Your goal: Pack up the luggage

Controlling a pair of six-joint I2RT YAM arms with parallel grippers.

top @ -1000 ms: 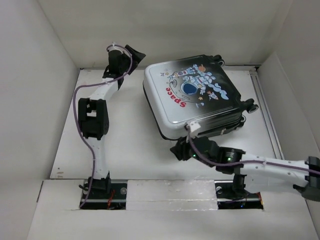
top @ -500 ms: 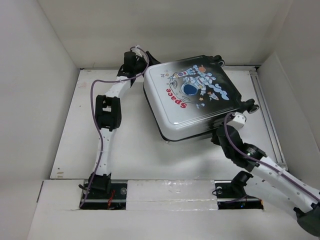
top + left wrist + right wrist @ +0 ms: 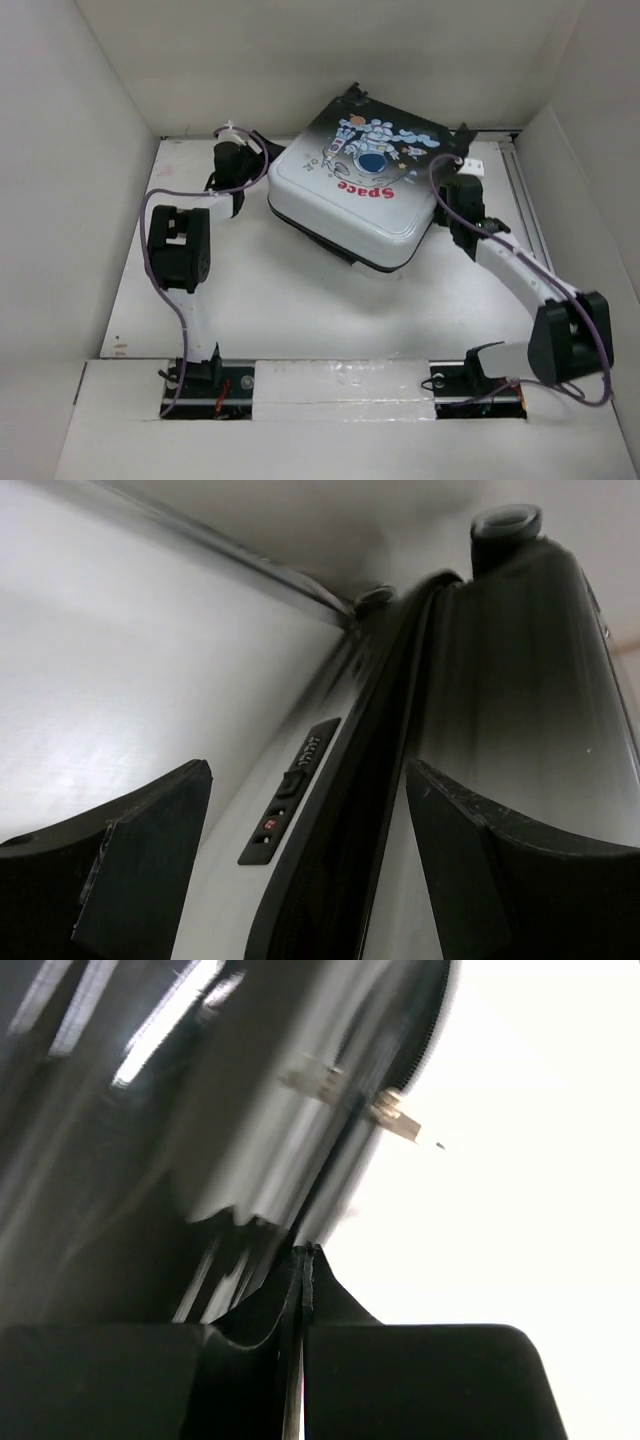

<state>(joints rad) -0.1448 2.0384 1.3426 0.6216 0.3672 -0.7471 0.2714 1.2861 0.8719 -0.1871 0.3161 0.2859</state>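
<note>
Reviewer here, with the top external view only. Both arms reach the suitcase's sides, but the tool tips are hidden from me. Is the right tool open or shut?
Observer: Shut. In its wrist view, the right tool has its fingers pressed together with nothing between them.
Operator: What is in front of it?
Observer: The zipper line of the luggage. A metal zipper pull lies beyond the tips and is not gripped.
Operator: And the left tool?
Observer: The left tool is open and aimed at the side seam. A combination lock shows between its fingers.
</note>
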